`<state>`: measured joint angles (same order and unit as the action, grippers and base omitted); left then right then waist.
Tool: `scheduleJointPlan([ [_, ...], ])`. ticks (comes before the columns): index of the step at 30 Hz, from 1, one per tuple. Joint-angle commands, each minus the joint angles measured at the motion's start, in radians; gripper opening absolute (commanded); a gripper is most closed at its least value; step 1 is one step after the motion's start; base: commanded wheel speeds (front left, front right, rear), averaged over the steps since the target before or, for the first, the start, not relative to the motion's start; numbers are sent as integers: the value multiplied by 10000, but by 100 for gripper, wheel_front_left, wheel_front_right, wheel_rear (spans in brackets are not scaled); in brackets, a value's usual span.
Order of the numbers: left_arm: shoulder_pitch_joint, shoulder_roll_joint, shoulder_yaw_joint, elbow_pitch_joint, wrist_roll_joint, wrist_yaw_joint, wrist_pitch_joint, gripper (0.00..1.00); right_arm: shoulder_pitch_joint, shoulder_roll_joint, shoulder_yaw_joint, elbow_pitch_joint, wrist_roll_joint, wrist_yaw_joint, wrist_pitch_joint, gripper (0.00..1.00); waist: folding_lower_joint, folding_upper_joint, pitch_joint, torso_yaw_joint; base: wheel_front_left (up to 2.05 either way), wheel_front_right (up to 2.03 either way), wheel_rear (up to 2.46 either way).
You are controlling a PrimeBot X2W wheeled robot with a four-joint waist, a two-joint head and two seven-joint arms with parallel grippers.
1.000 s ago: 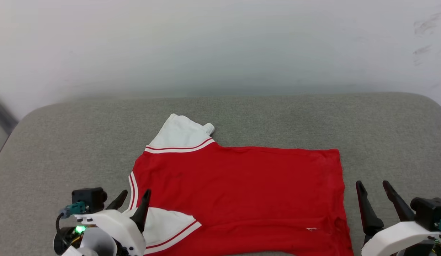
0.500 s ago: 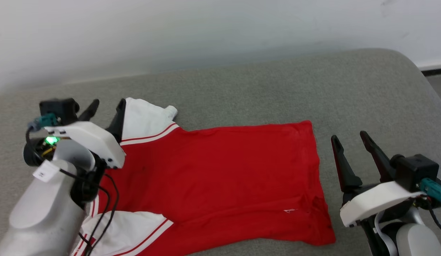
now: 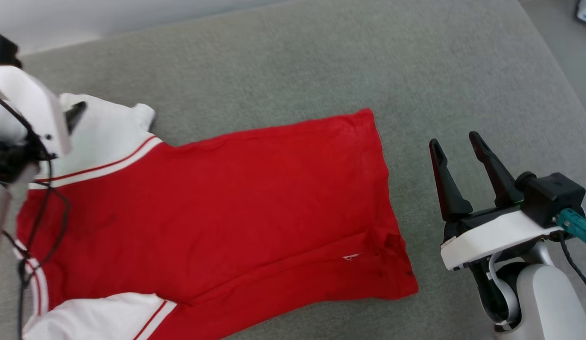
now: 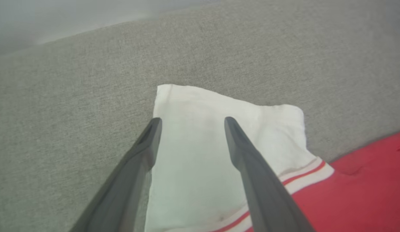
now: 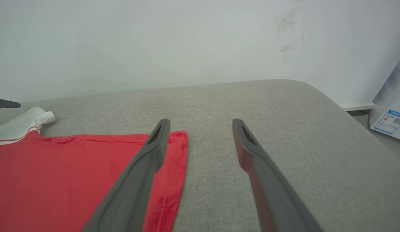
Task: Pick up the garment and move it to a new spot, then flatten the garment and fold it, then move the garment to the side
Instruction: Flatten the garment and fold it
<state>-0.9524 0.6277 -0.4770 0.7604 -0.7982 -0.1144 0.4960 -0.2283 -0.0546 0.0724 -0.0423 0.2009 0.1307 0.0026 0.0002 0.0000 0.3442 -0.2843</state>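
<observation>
At far left, the left gripper (image 4: 192,120) is poised over the garment's far sleeve (image 4: 219,106), its two dark fingers spread wide. One is near the sleeve's outer edge and the other over its white middle, with nothing pinched between them. Whether the tips touch the cloth cannot be told. This placement suggests the sleeve is the next part to be smoothed or turned inward. A black cable (image 3: 42,226) from that arm hangs across the shoulder region. The garment (image 3: 217,208) lies spread on the grey cushion (image 3: 297,61), neck end toward the left and hem (image 3: 390,208) toward the right. A red face is uppermost and a small white mark shows near the near hem corner. The near sleeve (image 3: 94,316) lies flat at the lower left, its striped trim visible. The body is largely flat, with a shallow crease running toward the near hem corner, so the flattening step appears nearly complete and folding not yet begun. At right, the right gripper (image 3: 454,138) stands just beside the hem and apart from it. Its fingers are likewise spread and empty, probably parked where it can take the hem corner without disturbing the cloth. Beyond the cushion's right end, a blue-and-white label (image 5: 388,120) leans by the wall (image 5: 155,42).
</observation>
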Motion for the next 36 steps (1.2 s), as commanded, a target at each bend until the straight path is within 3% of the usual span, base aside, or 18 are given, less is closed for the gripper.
scheduleJointPlan([
  [1,-273,191,-59,180,-48,-22,415,100,-174,57,23,30,78,0,-130,100,-2,0,552,-404,0,0,0],
  [12,-802,904,-538,766,-154,-92,2720,100,-445,59,244,481,726,-1,-649,100,-2,0,1732,-730,0,0,0],
  [13,-722,908,-635,833,-176,-85,2964,82,-475,59,263,539,784,-1,-685,100,-2,0,1787,-738,0,0,0],
  [14,-611,886,-695,952,-243,-71,3252,40,-507,58,275,603,832,0,-730,100,-2,0,1817,-749,0,0,0],
  [15,-481,839,-741,1103,-280,-18,3515,11,-551,58,294,662,879,0,-733,100,-2,0,1842,-757,0,0,0],
  [16,-377,759,-731,1231,-399,55,3702,0,-593,58,314,710,964,0,-749,100,-2,0,1861,-763,0,0,0],
  [19,-246,509,-674,1242,-548,181,3615,0,-694,59,350,872,1121,-1,-757,100,-2,0,1897,-771,0,0,0],
  [26,-543,166,-408,958,-428,421,2068,0,-1243,39,437,1807,1878,0,-188,100,-2,0,1492,-401,0,0,0],
  [36,-1305,-836,-380,243,-258,157,-55,0,-3371,-1393,473,4333,3285,0,3133,100,-2,0,836,1215,0,0,0],
])
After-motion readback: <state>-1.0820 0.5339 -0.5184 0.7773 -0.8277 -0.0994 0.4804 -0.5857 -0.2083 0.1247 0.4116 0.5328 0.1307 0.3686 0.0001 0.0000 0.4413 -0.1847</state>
